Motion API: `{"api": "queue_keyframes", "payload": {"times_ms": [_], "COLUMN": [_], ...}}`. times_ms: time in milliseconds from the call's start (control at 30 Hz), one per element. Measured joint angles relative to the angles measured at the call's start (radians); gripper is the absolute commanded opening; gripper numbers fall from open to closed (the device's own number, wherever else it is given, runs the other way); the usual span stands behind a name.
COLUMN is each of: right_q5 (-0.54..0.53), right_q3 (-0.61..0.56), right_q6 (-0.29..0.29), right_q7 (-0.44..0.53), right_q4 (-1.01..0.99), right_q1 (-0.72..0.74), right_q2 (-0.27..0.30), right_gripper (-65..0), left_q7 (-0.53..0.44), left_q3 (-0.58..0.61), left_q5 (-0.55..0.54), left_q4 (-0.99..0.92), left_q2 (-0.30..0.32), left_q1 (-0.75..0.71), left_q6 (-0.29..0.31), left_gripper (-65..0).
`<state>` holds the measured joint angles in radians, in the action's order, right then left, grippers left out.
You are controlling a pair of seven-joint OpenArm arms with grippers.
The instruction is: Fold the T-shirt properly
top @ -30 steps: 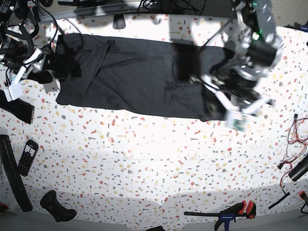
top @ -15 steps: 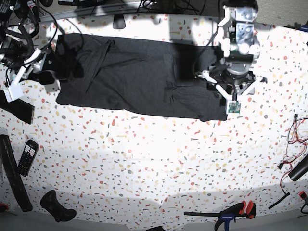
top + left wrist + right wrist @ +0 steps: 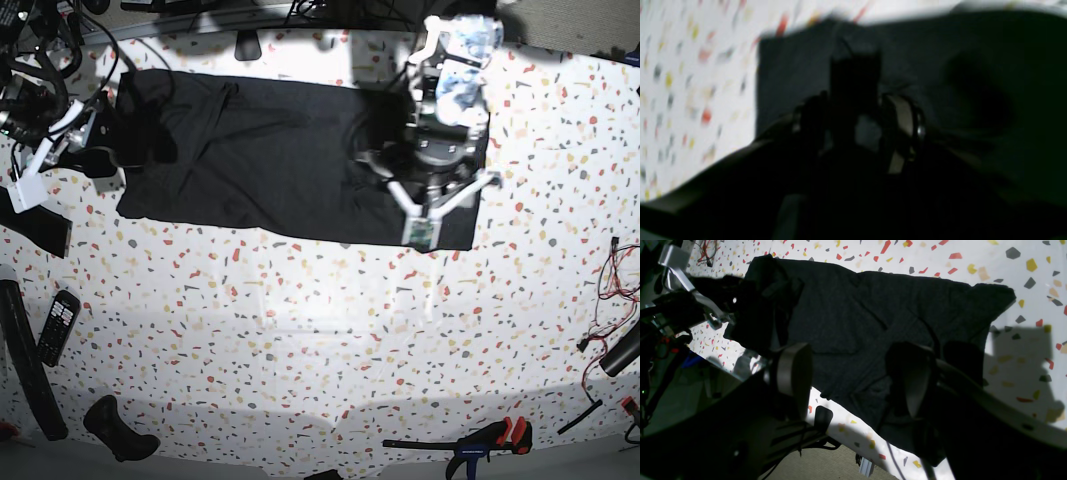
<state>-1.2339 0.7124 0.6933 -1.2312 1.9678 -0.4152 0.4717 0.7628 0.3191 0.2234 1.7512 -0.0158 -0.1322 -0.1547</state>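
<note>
The left gripper (image 3: 428, 200) hangs low, pointing downward, its jaw state lost in blur. The right gripper (image 3: 853, 380) is spread wide, holding nothing.

White table top (image 3: 320, 330) speckled with red, yellow and grey chips. Lying on it: the dark T-shirt (image 3: 260, 160), spread flat along the far side; a remote control near the left edge, beside a long black strap (image 3: 25, 360); a black controller-like object (image 3: 118, 428), possibly a handle, at the near left corner; a clamp (image 3: 480, 442) at the near edge; loose wires (image 3: 612, 285) at the right.
</note>
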Motion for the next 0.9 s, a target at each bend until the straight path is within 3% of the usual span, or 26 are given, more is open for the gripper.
{"api": "queue_keyframes", "payload": {"times_ms": [133, 233, 333, 400, 600, 733, 900], "right_q5": [0.000, 0.000, 0.000, 0.000, 0.020, 0.203, 0.401], "right_q3": [0.000, 0.000, 0.000, 0.000, 0.000, 0.000, 0.000], "right_q6": [0.000, 0.000, 0.000, 0.000, 0.000, 0.002, 0.000], "right_q7": [0.000, 0.000, 0.000, 0.000, 0.010, 0.090, 0.087], "right_q4": [0.000, 0.000, 0.000, 0.000, 0.000, 0.000, 0.000], "right_q1": [0.000, 0.000, 0.000, 0.000, 0.003, 0.040, 0.108], "right_q2": [0.000, 0.000, 0.000, 0.000, 0.000, -0.001, 0.000], "right_gripper": [-25.1, -25.1, -25.1, -25.1, -25.1, -25.1, -23.4], "left_q7": [-0.024, -0.034, -0.069, -0.053, 0.138, 0.162, 0.180], "left_q3": [0.085, 0.114, 0.118, 0.121, 0.133, 0.134, 0.134], "left_q5": [0.002, -0.028, -0.108, -0.111, -0.092, -0.086, -0.064], "left_q4": [-0.063, -0.144, -0.227, -0.264, -0.221, -0.150, -0.142], "left_q2": [-0.001, -0.038, -0.094, -0.126, -0.119, -0.122, -0.119], "left_q1": [0.072, 0.156, 0.257, 0.313, 0.402, 0.378, 0.304], "left_q6": [-0.018, -0.018, 0.066, 0.087, 0.087, 0.088, 0.088], "left_gripper": [-37.1, -37.1, -37.1, -37.1, -37.1, -37.1, -37.1]}}
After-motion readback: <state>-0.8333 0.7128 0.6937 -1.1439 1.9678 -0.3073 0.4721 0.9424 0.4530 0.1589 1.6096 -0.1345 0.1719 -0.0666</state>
